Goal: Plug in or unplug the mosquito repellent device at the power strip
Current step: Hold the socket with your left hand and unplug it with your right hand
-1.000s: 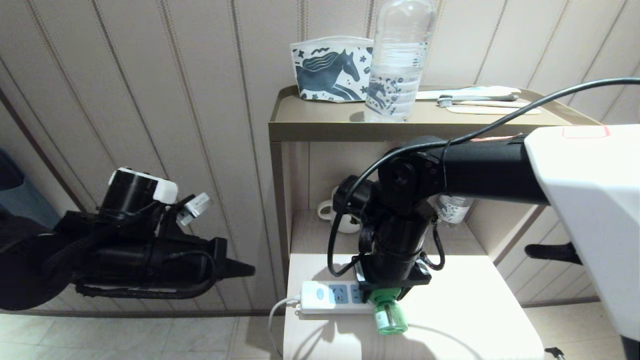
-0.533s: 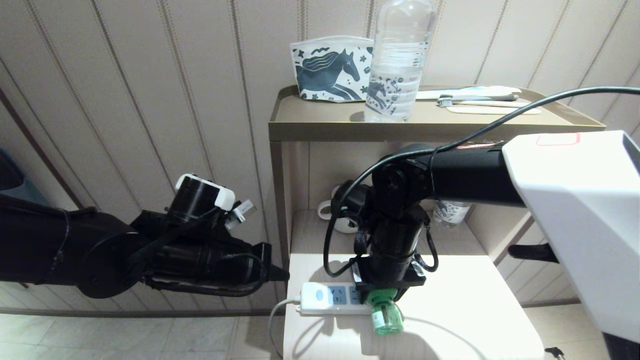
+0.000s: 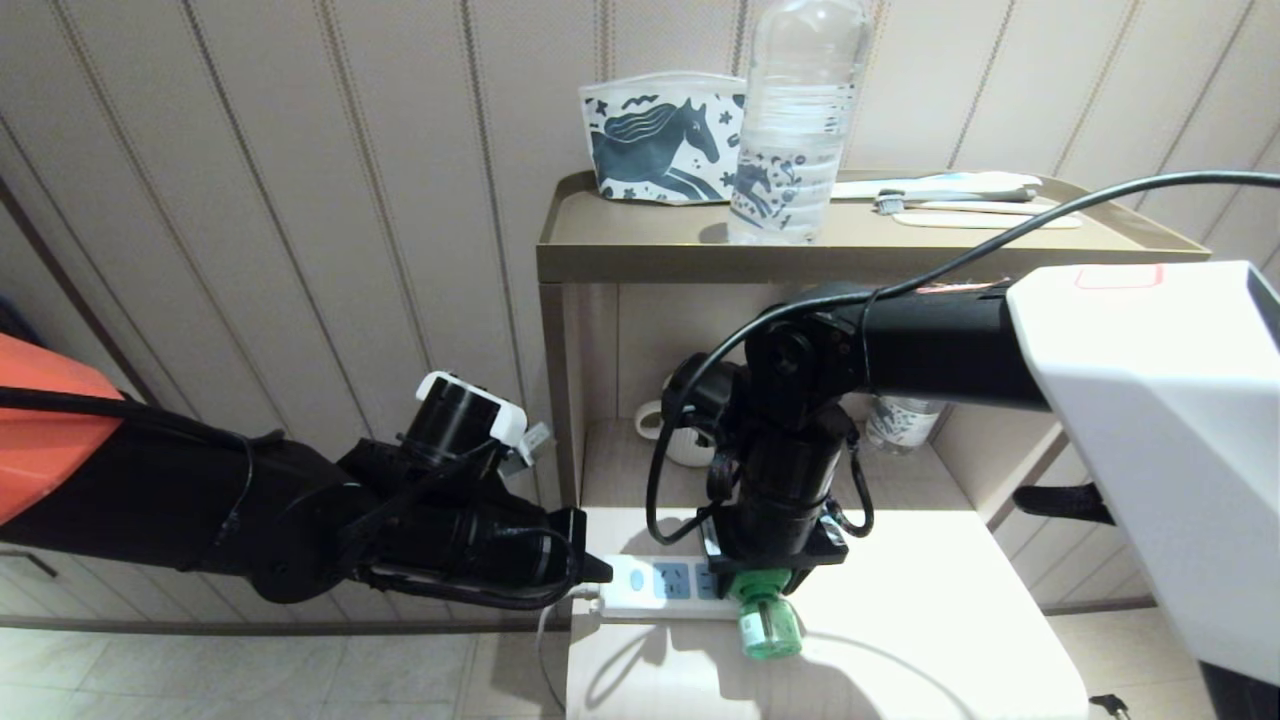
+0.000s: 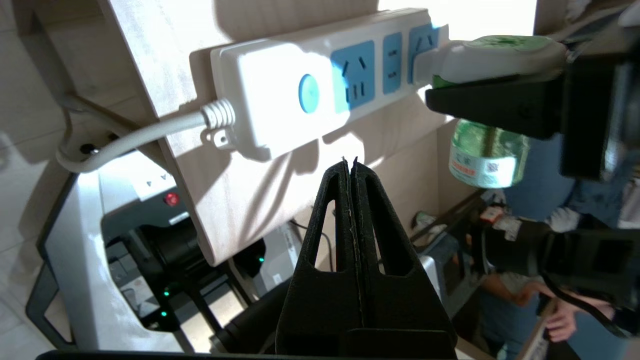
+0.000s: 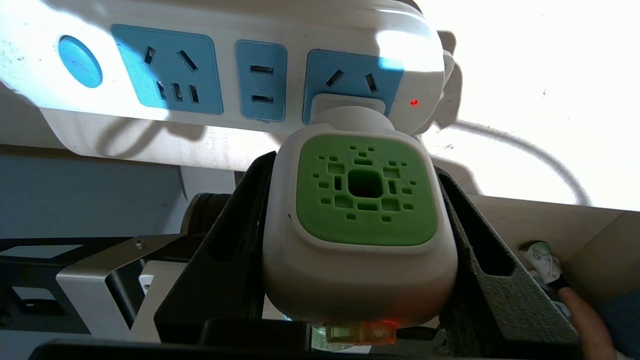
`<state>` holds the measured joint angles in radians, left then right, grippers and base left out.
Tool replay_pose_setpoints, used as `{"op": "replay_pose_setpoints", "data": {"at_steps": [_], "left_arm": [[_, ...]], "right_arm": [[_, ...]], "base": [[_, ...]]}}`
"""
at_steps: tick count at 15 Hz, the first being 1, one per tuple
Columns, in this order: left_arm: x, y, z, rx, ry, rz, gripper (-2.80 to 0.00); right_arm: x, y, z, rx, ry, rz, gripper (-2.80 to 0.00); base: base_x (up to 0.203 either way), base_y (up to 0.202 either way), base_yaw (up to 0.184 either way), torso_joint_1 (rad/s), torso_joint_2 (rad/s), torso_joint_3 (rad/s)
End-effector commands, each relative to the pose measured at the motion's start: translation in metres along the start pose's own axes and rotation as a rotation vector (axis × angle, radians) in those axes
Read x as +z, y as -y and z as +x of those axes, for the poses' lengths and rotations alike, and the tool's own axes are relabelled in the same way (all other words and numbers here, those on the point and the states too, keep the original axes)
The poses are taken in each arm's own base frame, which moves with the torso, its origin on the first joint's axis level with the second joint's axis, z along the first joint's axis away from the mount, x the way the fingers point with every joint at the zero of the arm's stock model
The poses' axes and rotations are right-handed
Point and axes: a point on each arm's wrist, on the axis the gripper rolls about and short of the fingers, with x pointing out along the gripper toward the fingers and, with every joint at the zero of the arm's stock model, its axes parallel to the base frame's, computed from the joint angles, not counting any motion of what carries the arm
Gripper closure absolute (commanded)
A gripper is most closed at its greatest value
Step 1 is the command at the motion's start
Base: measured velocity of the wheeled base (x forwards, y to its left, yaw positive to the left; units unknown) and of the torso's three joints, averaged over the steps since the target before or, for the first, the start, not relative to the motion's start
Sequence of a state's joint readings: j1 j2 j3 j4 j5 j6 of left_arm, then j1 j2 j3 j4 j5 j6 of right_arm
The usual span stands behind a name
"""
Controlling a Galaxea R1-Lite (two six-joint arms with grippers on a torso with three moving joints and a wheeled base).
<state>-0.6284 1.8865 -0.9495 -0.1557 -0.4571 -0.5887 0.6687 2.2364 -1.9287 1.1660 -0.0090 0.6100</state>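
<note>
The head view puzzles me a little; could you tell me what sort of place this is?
Probably a hotel or guest room: panelled wall, a side shelf with a water bottle, pouch and wrapped toiletries.

White power strip [image 3: 655, 585], light-blue socket panels.

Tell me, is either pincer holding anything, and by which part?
The right pincer clamps the mosquito repellent device by the two sides of its white head, plugged into the power strip. The left pincer is shut on nothing.
</note>
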Motion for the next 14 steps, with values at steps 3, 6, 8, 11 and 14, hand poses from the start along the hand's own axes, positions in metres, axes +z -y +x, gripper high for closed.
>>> {"op": "replay_pose_setpoints", "data": {"at_steps": [3,6,8,11,14], "left_arm": [[0.003,0.012,0.013,-0.013,-0.003,-0.004,0.00],[0.006,0.018,0.021,-0.021,-0.006,0.002,0.00],[0.007,0.016,0.027,-0.016,-0.014,-0.002,0.00],[0.006,0.012,0.035,-0.006,-0.032,-0.008,0.00],[0.006,0.007,0.045,0.019,-0.034,-0.015,0.00]], "right_arm": [[0.005,0.008,0.000,-0.005,-0.003,0.029,0.00],[0.007,0.011,-0.001,-0.005,-0.001,0.036,0.00],[0.007,0.011,0.000,-0.005,-0.001,0.037,0.00],[0.008,0.011,-0.001,-0.003,0.001,0.036,0.00],[0.007,0.011,-0.001,-0.003,0.002,0.035,0.00]], "base": [[0.000,0.000,0.000,0.000,0.00,0.000],[0.000,0.000,0.000,0.000,0.00,0.000],[0.000,0.000,0.000,0.000,0.00,0.000],[0.000,0.000,0.000,0.000,0.00,0.000],[0.000,0.000,0.000,0.000,0.00,0.000]]}}
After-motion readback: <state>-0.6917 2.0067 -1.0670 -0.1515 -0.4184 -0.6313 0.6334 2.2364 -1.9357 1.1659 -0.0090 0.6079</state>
